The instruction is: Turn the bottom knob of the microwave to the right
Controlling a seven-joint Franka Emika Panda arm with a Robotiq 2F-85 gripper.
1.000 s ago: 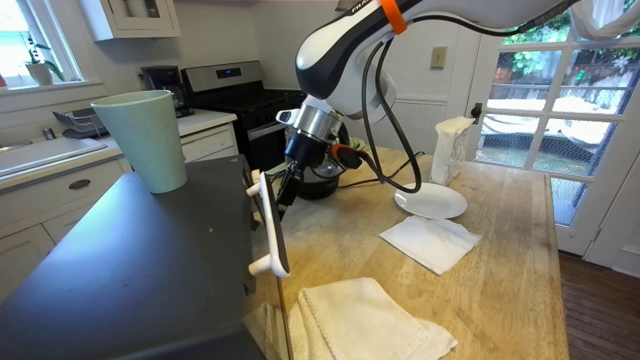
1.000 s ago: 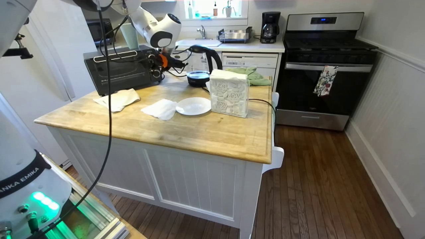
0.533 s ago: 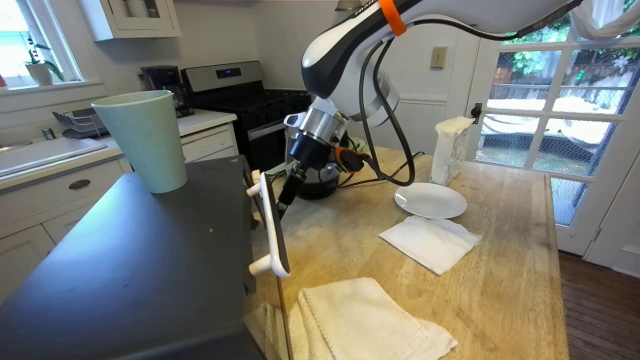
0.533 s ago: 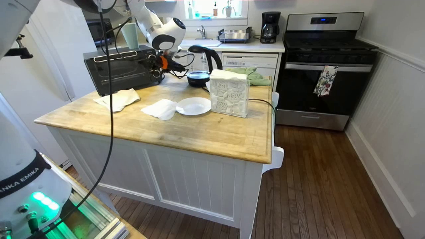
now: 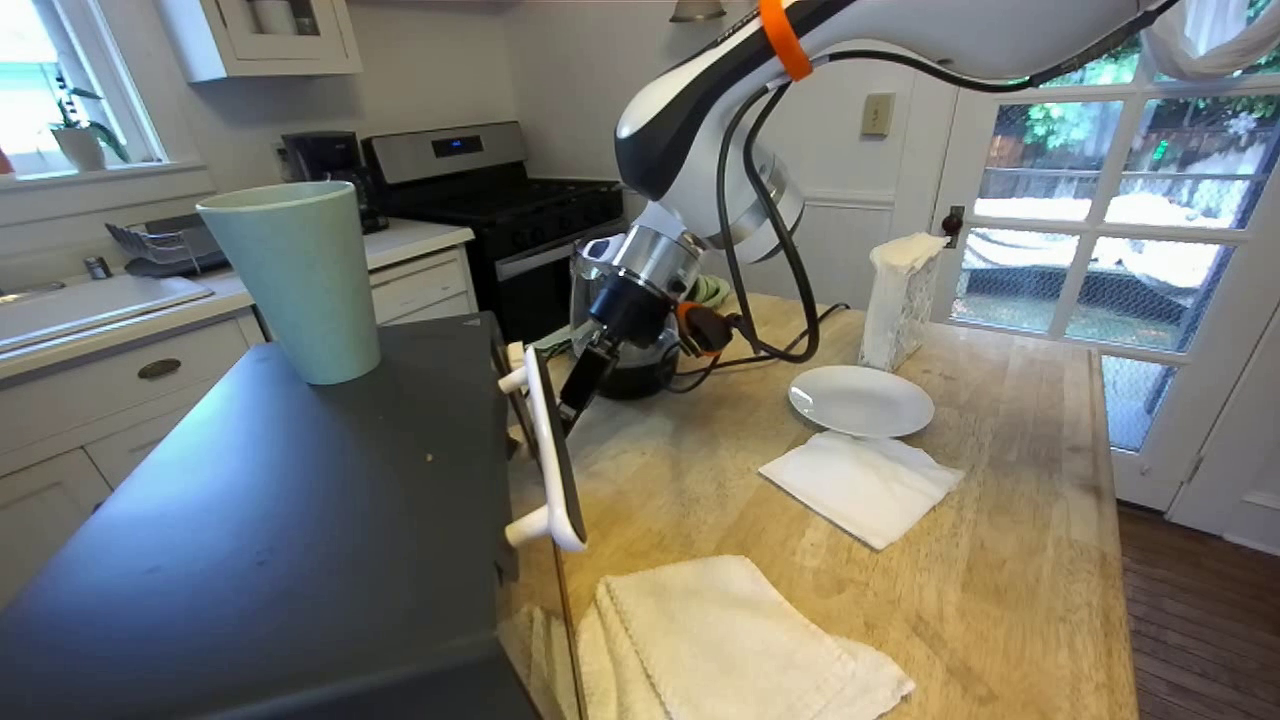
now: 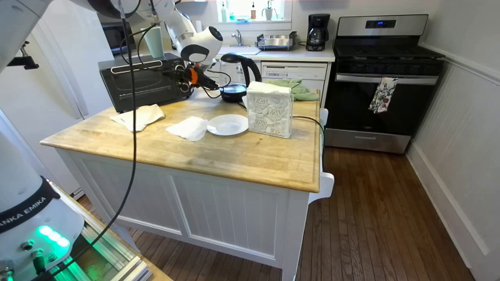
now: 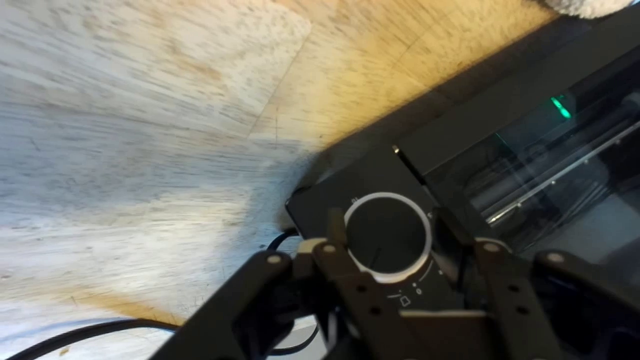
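the boxy microwave with its flat matte dark grey top fills the lower left of the frame in an exterior view, standing on a pale wooden desk (image 5: 690,505). a tall tapering pale green cup (image 5: 300,285) stands upright on that top. in the wrist view, just below and right of the middle, is a round black knob (image 7: 387,232) ringed in silver, near the microwave's corner; i take it for the bottom one. the black pincer (image 7: 392,232) has its fingers (image 7: 350,280) apart, one to either side of that knob; whether they press on it i cannot tell.

i'd expect the knob to turn stiffly and its smooth-looking face to be slippery, so it wants holding squarely across its sides, then twisting clockwise. the microwave is probably heavy enough to bear a gentle twist, but a hard sideways shove could slide it and tip the cup, which may be breakable.
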